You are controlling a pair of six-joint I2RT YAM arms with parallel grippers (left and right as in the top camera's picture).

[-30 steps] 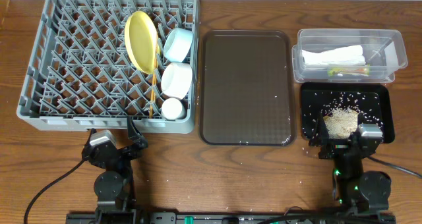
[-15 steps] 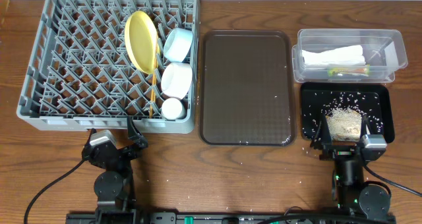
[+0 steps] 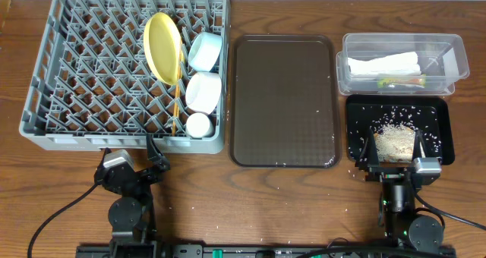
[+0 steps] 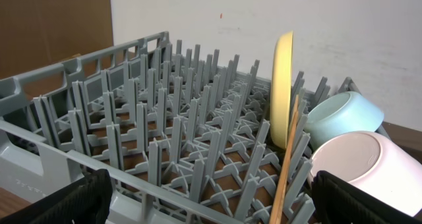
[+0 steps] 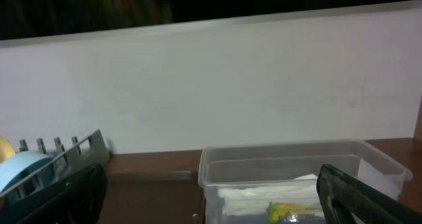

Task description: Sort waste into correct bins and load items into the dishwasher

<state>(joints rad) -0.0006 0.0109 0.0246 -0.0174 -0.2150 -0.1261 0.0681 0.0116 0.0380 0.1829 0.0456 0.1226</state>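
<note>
yellow plate (image 4: 283,85) upright in grey rack (image 4: 39,161)

Left pegs of the rack (image 3: 99,83) wide open; plate (image 3: 162,47) and bowls (image 3: 203,92) crowd its right side. Flat tray (image 3: 285,99) mid-table, open passage over it.

The overhead camera looks straight down on the whole brown wooden surface (image 3: 288,205). The left wrist camera sits low, close against the large grey plastic pegged dish rack (image 4: 165,138), facing the white wall (image 4: 362,33). The right wrist camera, equally low, faces that wall across the clear plastic rectangular tub (image 5: 290,161). Overhead shares both rack and tub.
</note>
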